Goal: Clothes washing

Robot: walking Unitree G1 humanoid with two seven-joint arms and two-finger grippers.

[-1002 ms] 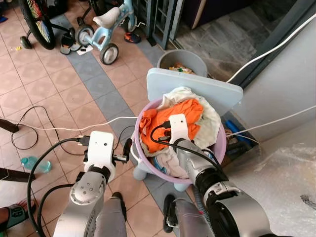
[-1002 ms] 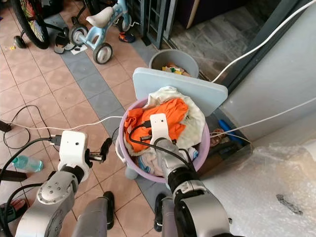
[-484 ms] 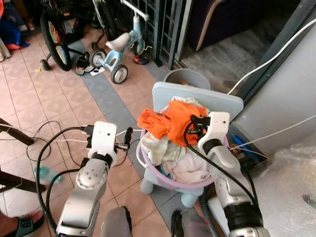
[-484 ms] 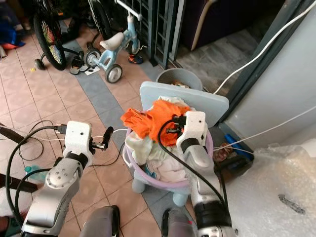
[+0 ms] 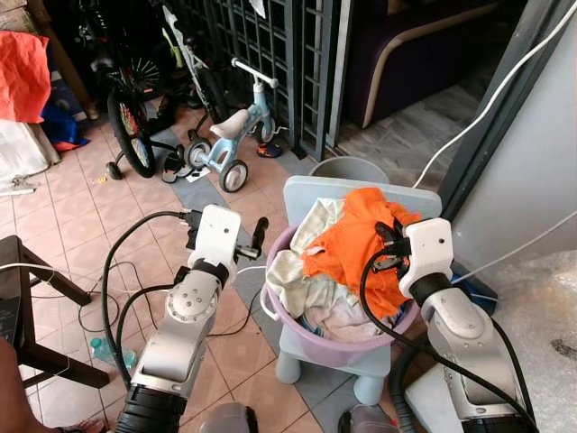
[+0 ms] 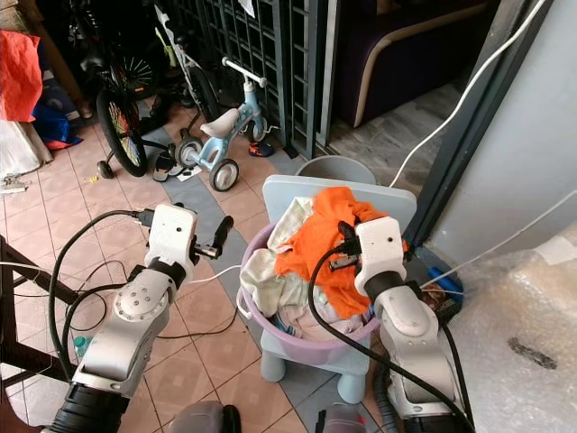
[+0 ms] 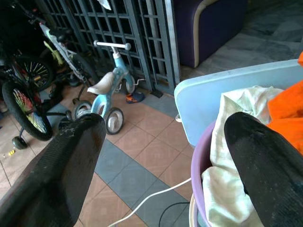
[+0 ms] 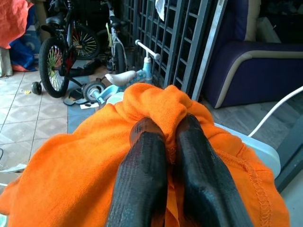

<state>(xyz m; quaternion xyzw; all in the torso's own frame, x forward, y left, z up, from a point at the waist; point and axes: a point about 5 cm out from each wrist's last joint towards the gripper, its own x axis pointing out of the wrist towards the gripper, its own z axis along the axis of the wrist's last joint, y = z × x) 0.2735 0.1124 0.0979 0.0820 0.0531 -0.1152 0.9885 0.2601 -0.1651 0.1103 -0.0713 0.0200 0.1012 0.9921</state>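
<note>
Right hand (image 8: 163, 142) pinches fold of orange garment (image 5: 356, 244), fingers nearly together, cloth lifted above purple basin (image 5: 335, 344). Garment drapes over basin's right side, atop white laundry (image 5: 293, 275) piled inside. Basin sits on light blue plastic chair (image 5: 361, 191). Left hand (image 7: 165, 156) spread wide, holding nothing, hovering just left of basin rim over tiled floor (image 5: 99, 225). Grey bucket (image 5: 347, 169) behind chair. Blue balance bike (image 5: 236, 133) and bicycle (image 5: 131, 135) near metal grille (image 5: 279, 45). White cable (image 5: 243, 269) on floor.
</note>
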